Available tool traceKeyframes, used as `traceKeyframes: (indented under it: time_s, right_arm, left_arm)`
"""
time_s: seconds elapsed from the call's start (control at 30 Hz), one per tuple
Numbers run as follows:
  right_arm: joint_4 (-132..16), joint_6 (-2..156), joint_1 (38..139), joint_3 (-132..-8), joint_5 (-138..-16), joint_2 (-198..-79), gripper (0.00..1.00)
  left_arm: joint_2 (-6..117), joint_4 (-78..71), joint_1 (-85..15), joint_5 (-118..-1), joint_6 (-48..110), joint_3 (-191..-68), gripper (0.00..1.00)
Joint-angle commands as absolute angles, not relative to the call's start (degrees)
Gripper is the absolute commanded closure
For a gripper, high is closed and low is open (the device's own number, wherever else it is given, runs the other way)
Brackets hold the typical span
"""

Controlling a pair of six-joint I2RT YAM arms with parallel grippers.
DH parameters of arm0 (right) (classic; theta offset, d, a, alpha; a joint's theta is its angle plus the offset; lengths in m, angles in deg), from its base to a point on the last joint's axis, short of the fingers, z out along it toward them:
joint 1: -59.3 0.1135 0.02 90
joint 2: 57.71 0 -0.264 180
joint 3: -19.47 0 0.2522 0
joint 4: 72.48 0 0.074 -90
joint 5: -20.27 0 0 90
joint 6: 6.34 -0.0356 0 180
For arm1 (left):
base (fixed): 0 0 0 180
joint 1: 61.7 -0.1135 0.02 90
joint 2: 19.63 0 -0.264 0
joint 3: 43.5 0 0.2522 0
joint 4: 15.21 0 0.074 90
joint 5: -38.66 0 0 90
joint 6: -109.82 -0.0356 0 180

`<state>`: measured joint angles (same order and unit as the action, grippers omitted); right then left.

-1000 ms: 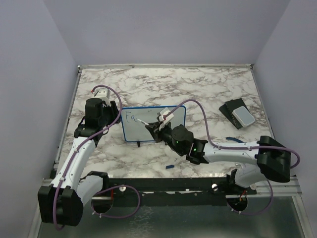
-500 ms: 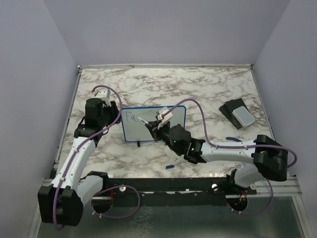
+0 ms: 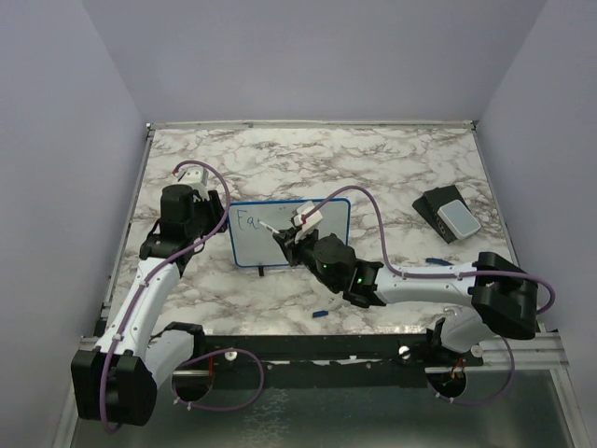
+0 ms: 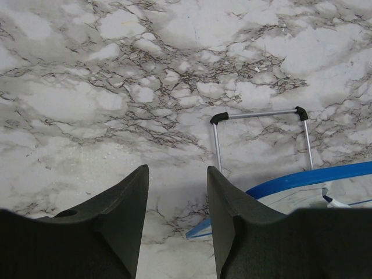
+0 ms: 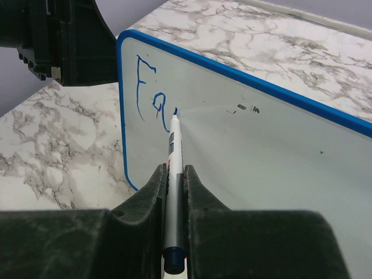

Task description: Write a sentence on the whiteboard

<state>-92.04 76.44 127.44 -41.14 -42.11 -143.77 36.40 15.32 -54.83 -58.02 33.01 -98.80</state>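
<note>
The whiteboard (image 3: 298, 238) stands tilted on the marble table, its blue frame (image 5: 244, 77) crossing the right wrist view. My right gripper (image 5: 174, 171) is shut on a white marker (image 5: 174, 148) with its tip touching the board. The sentence (image 5: 148, 87) reads "Fa" in blue, with a short fresh stroke at the tip. Seen from above, my right gripper (image 3: 287, 239) is in front of the board. My left gripper (image 4: 177, 170) stands open at the board's left end, and the blue corner (image 4: 202, 228) pokes in low between its fingers.
A dark block with a pale grey pad (image 3: 449, 215) lies at the right of the table. A small blue cap (image 3: 320, 314) lies near the front edge. The board's wire stand (image 4: 260, 114) rests on the table behind it. Purple walls close in both sides.
My right arm has slid a little to the left, keeping the marker tip on the board just right of "Fa". The left arm and the board have not moved.
</note>
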Motion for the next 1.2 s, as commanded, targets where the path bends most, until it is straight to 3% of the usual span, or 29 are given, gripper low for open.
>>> traceKeyframes:
  time_s: [0.0,0.57,0.87,1.17]
  right_arm:
    - [-90.0,74.9,127.0,-42.3,-40.5,-145.0,1.0]
    - [-89.0,73.7,127.0,-41.3,-41.0,-144.7,0.99]
    - [-94.6,76.7,127.1,-38.3,-47.9,-140.1,0.99]
    - [-95.3,77.9,127.1,-40.2,-41.9,-140.8,0.99]
  left_arm:
    - [35.4,14.5,-54.5,-60.0,32.8,-98.0,0.53]
    - [34.9,14.6,-54.5,-59.9,32.9,-98.1,0.53]
    - [35.1,14.6,-54.5,-59.8,32.9,-98.1,0.53]
    - [35.3,14.6,-54.6,-59.8,32.9,-98.1,0.53]
